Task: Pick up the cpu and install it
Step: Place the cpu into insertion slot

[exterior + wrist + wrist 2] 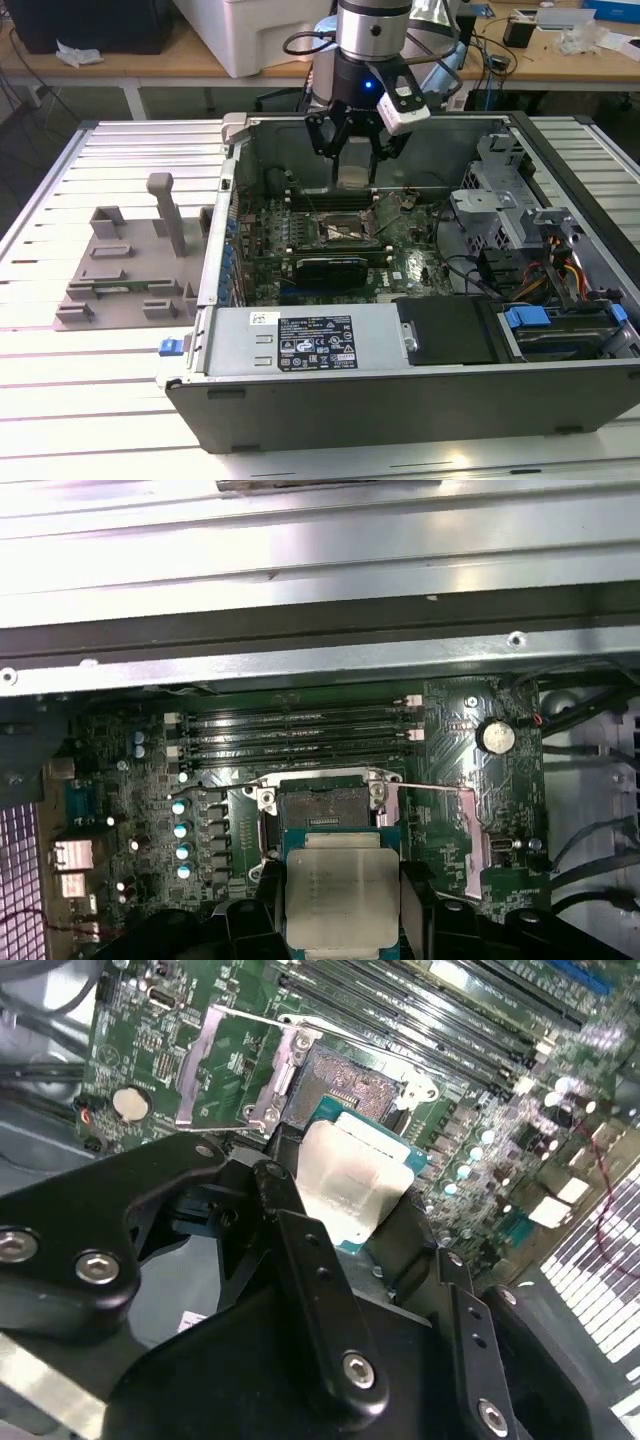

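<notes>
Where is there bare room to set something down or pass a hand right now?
Bare: the slatted table beyond the grey tray and along the exterior view's left edge. Crowded: inside the computer case, where the gripper holds the cpu over the open socket, memory slots and expansion card close beside.

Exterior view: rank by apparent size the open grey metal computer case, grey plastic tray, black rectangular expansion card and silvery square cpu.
Largest to smallest:
1. open grey metal computer case
2. grey plastic tray
3. black rectangular expansion card
4. silvery square cpu, clamped in the hand
No close calls.
</notes>
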Controlling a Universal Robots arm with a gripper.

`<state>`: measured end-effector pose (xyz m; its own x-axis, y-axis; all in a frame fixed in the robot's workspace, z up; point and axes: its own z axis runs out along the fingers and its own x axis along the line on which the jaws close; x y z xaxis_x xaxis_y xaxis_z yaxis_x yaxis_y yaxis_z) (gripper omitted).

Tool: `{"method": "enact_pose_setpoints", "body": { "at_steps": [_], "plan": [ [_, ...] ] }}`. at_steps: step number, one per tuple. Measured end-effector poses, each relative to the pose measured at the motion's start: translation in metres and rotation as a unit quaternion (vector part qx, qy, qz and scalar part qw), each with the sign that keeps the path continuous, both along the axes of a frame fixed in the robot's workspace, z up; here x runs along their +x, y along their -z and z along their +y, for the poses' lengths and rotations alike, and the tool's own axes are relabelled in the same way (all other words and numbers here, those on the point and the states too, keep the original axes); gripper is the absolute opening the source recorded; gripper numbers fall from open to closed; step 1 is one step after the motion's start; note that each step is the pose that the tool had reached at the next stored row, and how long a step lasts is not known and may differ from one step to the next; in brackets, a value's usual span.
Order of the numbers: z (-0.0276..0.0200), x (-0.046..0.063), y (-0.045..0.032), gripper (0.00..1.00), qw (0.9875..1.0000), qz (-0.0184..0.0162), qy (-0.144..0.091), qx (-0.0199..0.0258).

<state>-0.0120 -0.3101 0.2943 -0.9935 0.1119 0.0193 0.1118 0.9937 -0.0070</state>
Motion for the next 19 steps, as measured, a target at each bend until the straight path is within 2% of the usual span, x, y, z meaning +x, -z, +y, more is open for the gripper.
{"method": "enact_pose_setpoints", "body": {
  "at_steps": [2, 3, 6, 7, 9, 14, 15, 17, 18, 19],
  "plan": [
    [0.0, 0.0, 0.0005, 0.54, 0.9992, 0.0, 0.041, 0.0],
    [0.0, 0.0001, 0.0007, 0.54, 0.9981, 0.0, 0.062, -0.0001],
    [0.0, 0.0001, 0.0007, 0.54, 0.9963, -0.0001, 0.086, -0.0013],
    [0.0, 0.0001, 0.0007, 0.54, 0.9951, -0.0001, 0.099, -0.0017],
    [0.0, 0.0001, 0.0007, 0.54, 0.9938, -0.0001, 0.111, -0.0023],
    [0.0, 0.0002, 0.0008, 0.54, 0.9883, -0.0003, 0.152, -0.0047],
    [0.0, 0.0002, 0.0007, 0.54, 0.9869, -0.0003, 0.161, -0.0052],
    [0.0, 0.0002, 0.0008, 0.54, 0.9826, -0.0003, 0.186, -0.0059],
    [0.0, 0.0001, 0.0008, 0.54, 0.9788, -0.0003, 0.205, -0.0065],
    [0.0, 0.0002, 0.0008, 0.54, 0.9762, -0.0004, 0.217, -0.0071]
  ]
}}
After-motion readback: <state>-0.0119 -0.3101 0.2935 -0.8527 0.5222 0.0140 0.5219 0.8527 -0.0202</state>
